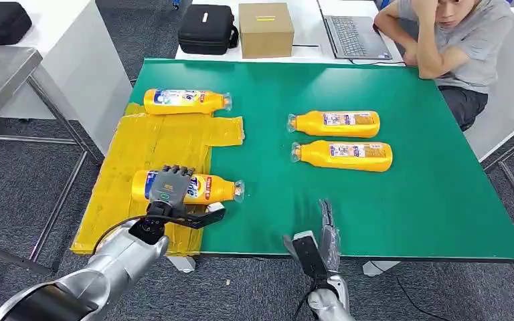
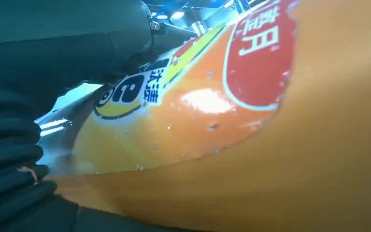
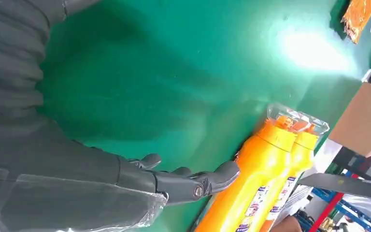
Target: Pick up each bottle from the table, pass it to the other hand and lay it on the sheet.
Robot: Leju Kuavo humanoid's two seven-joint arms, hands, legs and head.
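1. Person (image 1: 455, 40) seated at the far corner, beside a laptop (image 1: 353, 35), cardboard box (image 1: 266, 29) and black case (image 1: 206, 29).
2. Two bottles (image 1: 343, 138) lie on the green tabletop (image 1: 428, 200); two more bottles lie on the yellow sheet (image 1: 154, 144).
3. Left hand (image 1: 170, 187) fingers wrap the near bottle (image 1: 214, 189) on the sheet.
4. Right hand (image 1: 326, 234) edge-up, fingers extended, holding nothing.

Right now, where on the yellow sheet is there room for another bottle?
The middle of the yellow sheet is bare, between the far bottle and the near bottle under the left hand. The sheet's near strip is crowded by that hand.
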